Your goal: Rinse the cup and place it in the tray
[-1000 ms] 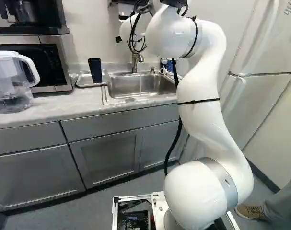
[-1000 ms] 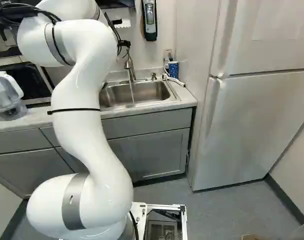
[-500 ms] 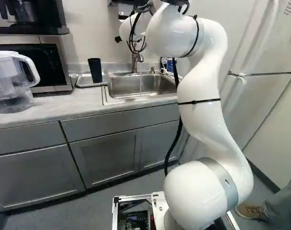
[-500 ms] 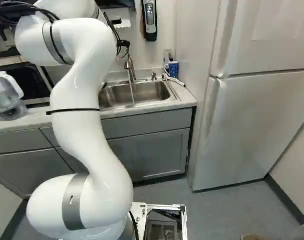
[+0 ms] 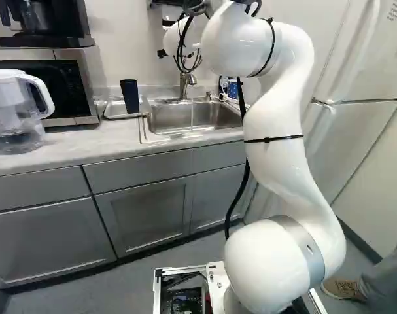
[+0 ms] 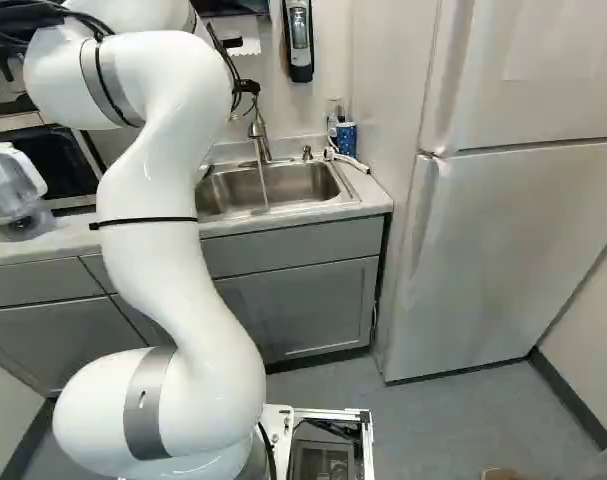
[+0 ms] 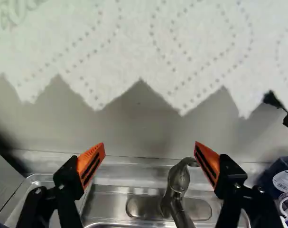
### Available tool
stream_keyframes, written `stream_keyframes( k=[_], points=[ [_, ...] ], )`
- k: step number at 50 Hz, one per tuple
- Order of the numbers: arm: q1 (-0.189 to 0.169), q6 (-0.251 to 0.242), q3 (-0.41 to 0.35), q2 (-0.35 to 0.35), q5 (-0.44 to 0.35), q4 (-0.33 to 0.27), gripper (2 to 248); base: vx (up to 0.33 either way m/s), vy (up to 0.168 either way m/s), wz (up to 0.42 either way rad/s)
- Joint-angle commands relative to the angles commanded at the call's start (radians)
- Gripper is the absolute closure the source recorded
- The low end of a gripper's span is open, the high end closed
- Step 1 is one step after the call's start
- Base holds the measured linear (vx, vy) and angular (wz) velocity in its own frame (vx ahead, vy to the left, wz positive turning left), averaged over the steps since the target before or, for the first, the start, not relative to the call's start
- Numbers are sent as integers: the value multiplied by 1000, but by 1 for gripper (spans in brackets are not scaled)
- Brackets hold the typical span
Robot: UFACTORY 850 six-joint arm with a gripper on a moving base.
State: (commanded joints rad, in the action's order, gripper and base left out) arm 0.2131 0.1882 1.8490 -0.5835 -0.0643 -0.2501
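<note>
- Cup (image 5: 130,96): dark, standing in the tray (image 5: 113,112) just beside the sink (image 5: 198,118), at the sink's left in the left base view. It stands as it did a second ago.
- Arm (image 5: 276,118): this is what differs. Against its lowest joint, the elbow has shifted slightly, rightward in the left base view and leftward in the right base view, drawing back from the sink. The lower arm looks almost unchanged.
- Claw (image 7: 150,145): its two orange-padded fingers are spread wide, above the back of the sink. A white paper towel (image 7: 134,47) with dotted patterns and a zigzag edge hangs ahead of it.
- Faucet (image 5: 184,85): at the back of the sink. A thin stream of water (image 6: 264,188) falls into the basin, as before.
- Blue tumbler (image 6: 347,138): near the back corner of the sink, on its right, unmoved.
- Pitcher (image 5: 15,111): clear, on the counter well left of the sink, same place.
</note>
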Motion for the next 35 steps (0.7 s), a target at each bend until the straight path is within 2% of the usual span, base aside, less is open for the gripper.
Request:
stream_keyframes(
  k=[35],
  points=[
    [0,0,-4,3,19,0,3,0,0,0]
  ],
)
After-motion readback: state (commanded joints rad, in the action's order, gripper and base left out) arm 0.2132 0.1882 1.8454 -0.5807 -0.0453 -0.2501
